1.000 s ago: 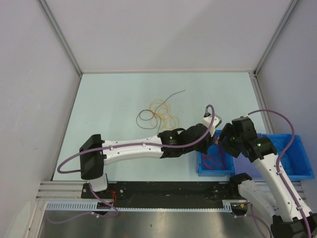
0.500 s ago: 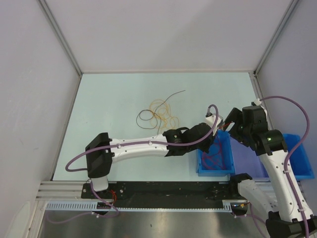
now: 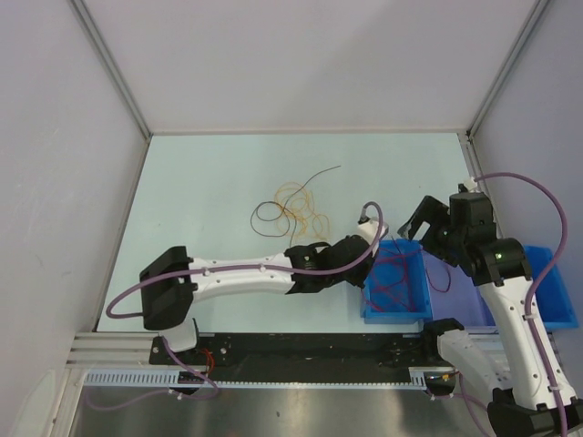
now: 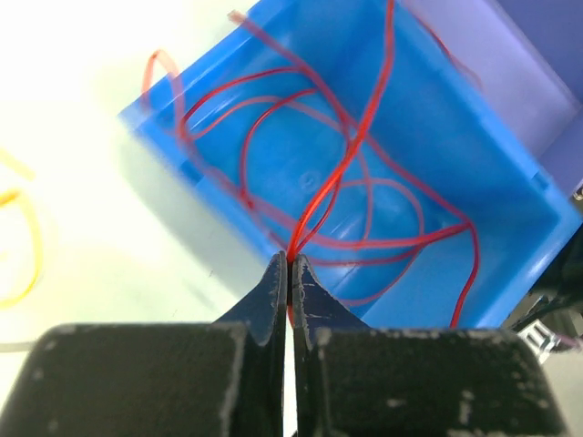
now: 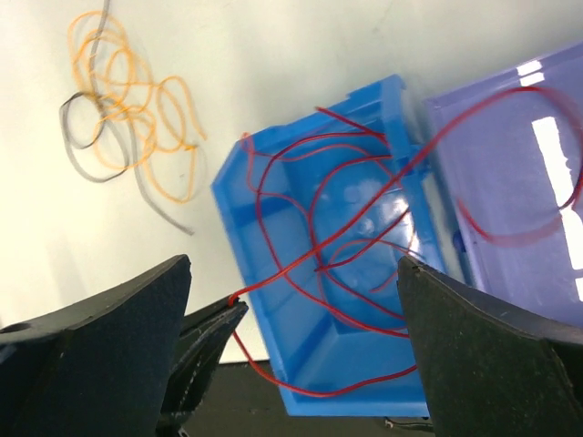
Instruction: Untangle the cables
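My left gripper (image 4: 290,259) is shut on a red cable (image 4: 360,137) at the near left rim of a blue bin (image 4: 510,182). Loops of that red cable (image 5: 364,214) lie in the bin, and one strand arcs over toward the lavender bin (image 5: 510,155). In the top view the left gripper (image 3: 368,269) sits at the bin's left wall (image 3: 367,305). My right gripper (image 5: 293,264) hangs wide open above the bin with nothing between its fingers; from above it (image 3: 421,229) is at the bin's far right. A tangle of orange and black cables (image 3: 296,208) lies on the table.
A lavender bin (image 3: 460,291) sits right of the blue one, with another blue bin (image 3: 557,314) beyond it. The tangle (image 5: 127,118) lies left of the bins. Grey walls enclose the table, and a black rail (image 3: 301,350) runs along its near edge.
The right gripper has opened wide and pulled up and back from the blue bin. The left gripper, still shut on the red cable, has shifted left to the bin's left rim.
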Available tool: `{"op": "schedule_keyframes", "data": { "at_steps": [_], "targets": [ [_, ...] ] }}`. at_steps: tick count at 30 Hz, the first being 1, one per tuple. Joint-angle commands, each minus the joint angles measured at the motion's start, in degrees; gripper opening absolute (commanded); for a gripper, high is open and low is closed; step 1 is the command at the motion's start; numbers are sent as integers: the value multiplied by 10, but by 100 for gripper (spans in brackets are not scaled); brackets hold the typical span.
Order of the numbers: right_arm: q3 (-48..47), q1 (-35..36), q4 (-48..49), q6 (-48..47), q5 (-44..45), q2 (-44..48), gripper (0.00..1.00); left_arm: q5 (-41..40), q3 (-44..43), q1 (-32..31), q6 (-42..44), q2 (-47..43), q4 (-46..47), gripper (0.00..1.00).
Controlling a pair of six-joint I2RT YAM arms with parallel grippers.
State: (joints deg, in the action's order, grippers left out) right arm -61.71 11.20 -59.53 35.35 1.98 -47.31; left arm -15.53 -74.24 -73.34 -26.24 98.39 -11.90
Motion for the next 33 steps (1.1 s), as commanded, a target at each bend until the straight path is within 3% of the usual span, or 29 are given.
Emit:
{"op": "schedule_keyframes", "data": {
  "at_steps": [1, 10, 13, 20, 25, 32, 33],
  "targets": [
    [-50, -2, 36, -24, -70, -1, 100, -37, 51, 0, -21, -89, 28, 0],
    [-99, -3, 19, -38, -55, 0, 100, -34, 141, 0, -14, -213, 114, 0],
    [-98, -2, -7, -36, -26, 6, 100, -11, 147, 0, 14, -240, 161, 0],
    [-80, -5, -41, 37, 84, 6, 98, 6, 129, 0, 34, -255, 163, 0],
    [-42, -7, -13, 104, 72, -8, 98, 11, 143, -2, 30, -264, 168, 0],
    [4, -14, 45, 124, 39, -52, 98, 12, 152, -3, 30, -268, 170, 0],
    [8, -16, 57, 122, 38, -59, 94, 13, 153, -4, 31, -267, 173, 0]
  ]
}}
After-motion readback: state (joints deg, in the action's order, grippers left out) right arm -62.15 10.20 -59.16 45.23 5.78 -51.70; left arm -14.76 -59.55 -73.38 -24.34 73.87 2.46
